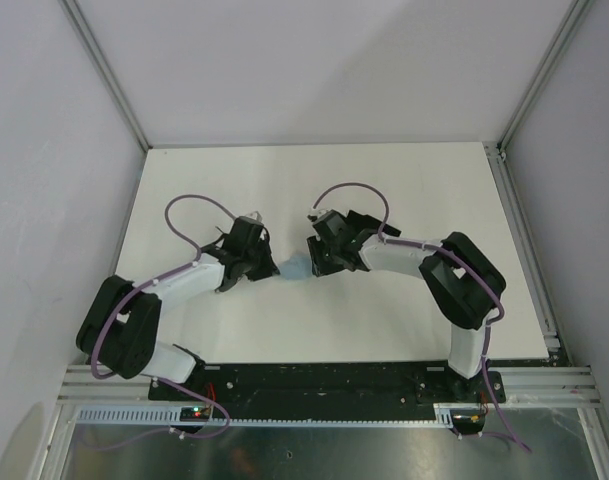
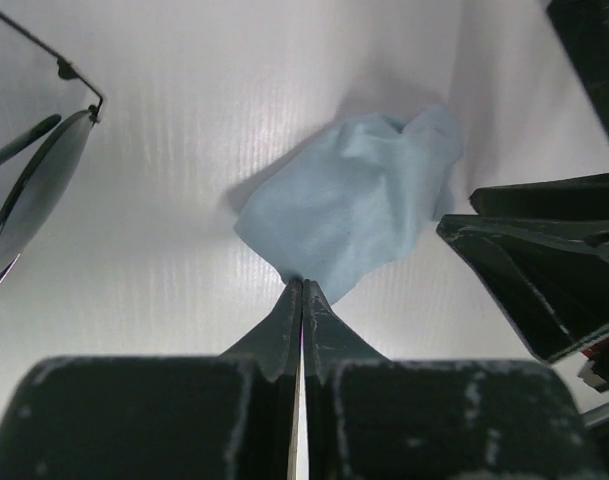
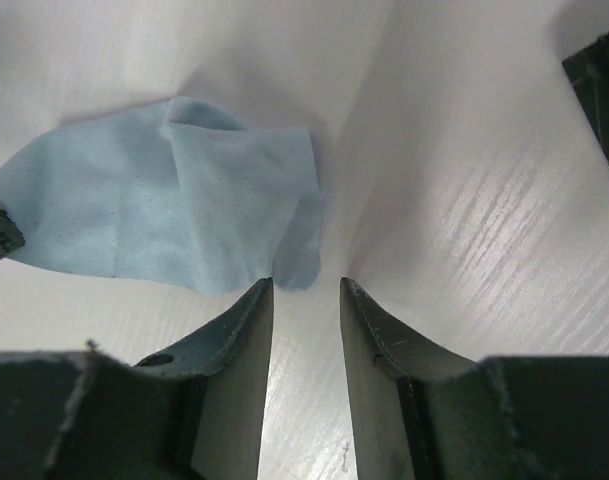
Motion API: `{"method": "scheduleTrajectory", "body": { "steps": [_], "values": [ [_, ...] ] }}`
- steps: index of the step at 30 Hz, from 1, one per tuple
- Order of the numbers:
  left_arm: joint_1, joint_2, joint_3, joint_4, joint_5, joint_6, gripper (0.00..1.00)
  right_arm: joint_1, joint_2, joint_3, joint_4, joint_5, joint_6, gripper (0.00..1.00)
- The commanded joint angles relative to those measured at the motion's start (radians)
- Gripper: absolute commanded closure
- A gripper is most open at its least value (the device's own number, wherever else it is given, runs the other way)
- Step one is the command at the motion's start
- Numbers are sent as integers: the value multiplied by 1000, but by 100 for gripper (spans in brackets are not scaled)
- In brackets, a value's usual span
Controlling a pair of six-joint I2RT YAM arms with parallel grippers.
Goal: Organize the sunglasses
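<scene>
The sunglasses [image 2: 34, 190] lie flat on the table to the left of the light blue cloth [image 2: 349, 200], apart from it. No finger touches them, and in the overhead view the left arm hides them. The left gripper [image 2: 302, 285] has its fingers pressed together on the cloth's near corner, probably to lift it or hold it down while the other arm works. The cloth lies crumpled between the two arms.

To the right of the cloth, the right gripper [image 3: 306, 285] holds nothing. Its fingers are a narrow gap apart, with the tips low over the table just beside the cloth's edge, so it looks ready to take the far side for folding or spreading.

The table [image 1: 434, 190] is a matte white board with a faint grain. Pale panel walls [image 1: 44, 150] in aluminium framing [image 1: 109, 75] close it in on three sides.
</scene>
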Motion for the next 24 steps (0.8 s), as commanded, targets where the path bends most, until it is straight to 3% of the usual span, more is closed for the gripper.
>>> {"method": "scheduleTrajectory", "body": {
  "steps": [1, 6, 10, 24],
  "values": [
    [-5, 21, -18, 13, -26, 15, 100, 44, 48, 52, -29, 110, -44, 63],
    [-4, 29, -17, 20, -26, 17, 100, 67, 76, 76, -52, 165, -60, 69],
    [-5, 30, -14, 20, -29, 18, 100, 70, 82, 78, -63, 171, -56, 80],
    [-4, 31, 8, 21, -22, 28, 100, 72, 21, 85, -62, 152, -59, 87]
  ]
}}
